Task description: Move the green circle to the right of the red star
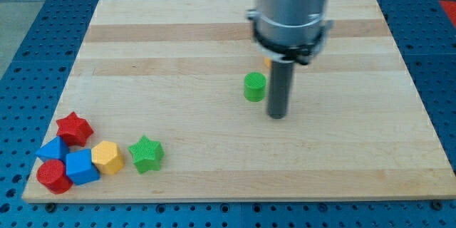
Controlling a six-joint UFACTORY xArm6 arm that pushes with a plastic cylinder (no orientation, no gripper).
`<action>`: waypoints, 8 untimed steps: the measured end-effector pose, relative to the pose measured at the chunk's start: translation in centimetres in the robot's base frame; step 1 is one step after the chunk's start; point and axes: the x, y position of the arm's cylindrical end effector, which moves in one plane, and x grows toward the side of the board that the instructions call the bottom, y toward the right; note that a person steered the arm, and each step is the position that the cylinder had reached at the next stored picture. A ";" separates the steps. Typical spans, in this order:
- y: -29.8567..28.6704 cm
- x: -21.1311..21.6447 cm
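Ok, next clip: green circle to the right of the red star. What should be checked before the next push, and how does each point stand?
1. My tip visible on the board: ok.
2. Tip beside green circle, on its right and slightly lower: ok.
3. Tip touching the circle: cannot tell.
4. Red star located, far at the view's lower left: ok.
5. Circle already right of the star, close by: not ok.
6. Spot right of the star free of the yellow block: ok.

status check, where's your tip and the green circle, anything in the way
My tip just right of the green circle block, slightly below it. Red star block far off at lower left. Yellow hexagon block and green star block lie right of it.
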 end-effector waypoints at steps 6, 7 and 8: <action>-10.5 -5.8; -14.2 -4.2; -17.9 -2.7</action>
